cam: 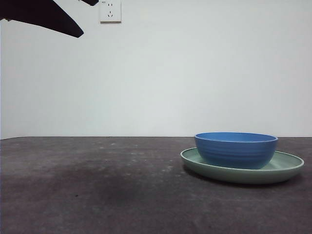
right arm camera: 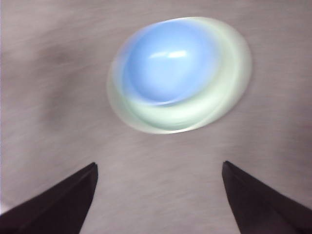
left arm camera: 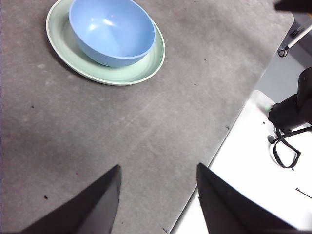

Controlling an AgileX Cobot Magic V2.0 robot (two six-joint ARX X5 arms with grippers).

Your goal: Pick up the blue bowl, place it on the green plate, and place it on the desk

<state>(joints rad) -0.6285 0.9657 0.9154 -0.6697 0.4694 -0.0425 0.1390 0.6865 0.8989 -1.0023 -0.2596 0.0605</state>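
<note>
You're looking at the glossy, ridged medium-blue bowl sitting inside the wide, shallow mint-green plate, off-centre and crowding one side of the rim. The pair is resting on the dark grey-brown matte desk, close to its far edge in the front view, which leaves little room behind.

Your right gripper is hanging off to the side of the stack with its jaws spread wide and nothing between them. Its wrist picture is smeared, so that camera is likely in motion.

Your left gripper is also standing open and empty, near the desk's edge where the white surface begins, well apart from the dishes.

My read: the bowl-on-plate step looks done, and the wide right jaws suit a grasp on the rim next.
</note>
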